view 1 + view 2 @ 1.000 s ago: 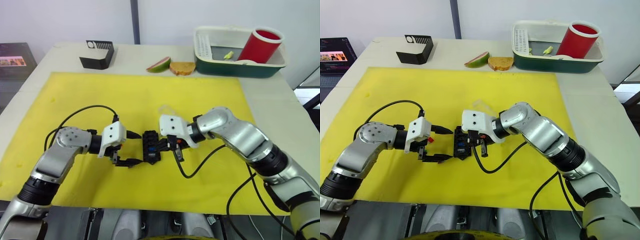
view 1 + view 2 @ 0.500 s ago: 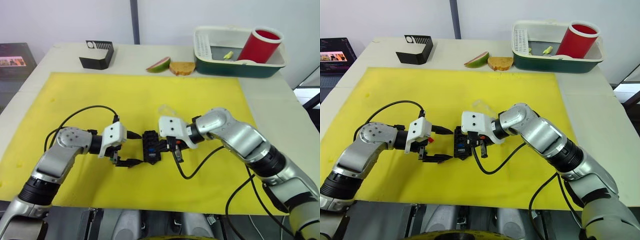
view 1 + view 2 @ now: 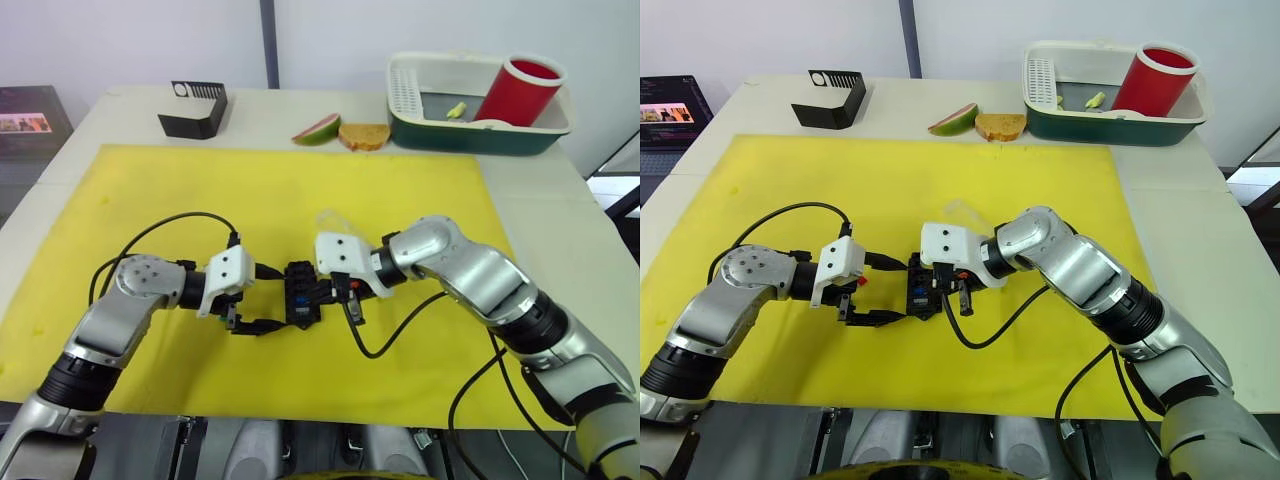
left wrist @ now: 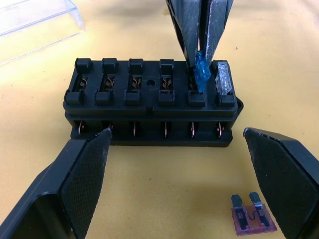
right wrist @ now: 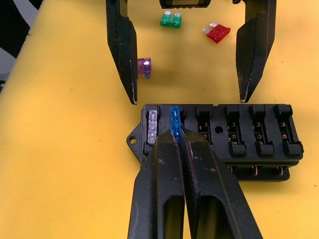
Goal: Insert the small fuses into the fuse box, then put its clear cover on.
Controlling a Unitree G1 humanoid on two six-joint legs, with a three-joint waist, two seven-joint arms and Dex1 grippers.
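Note:
The black fuse box (image 3: 300,293) lies mid-mat between both grippers. My right gripper (image 5: 178,139) is shut on a blue fuse (image 4: 202,77), whose lower end sits at the second slot from one end. A grey fuse (image 4: 224,79) fills the end slot beside it; the other slots look empty. My left gripper (image 3: 265,298) is open, its fingers (image 4: 84,174) beside one long side of the box without touching it. Loose on the mat are a purple fuse (image 5: 144,66), a green fuse (image 5: 171,20) and a red fuse (image 5: 218,33). The clear cover (image 4: 35,20) lies just beyond the box.
The yellow mat (image 3: 150,190) covers most of the table. A black slotted stand (image 3: 195,108) sits at the back left. An apple slice (image 3: 318,128) and bread (image 3: 365,135) lie at the back centre. A green tub (image 3: 470,135) holding a red cup (image 3: 520,90) stands back right.
Barely anything: my right gripper stays shut on the blue fuse; the left gripper stays open in place.

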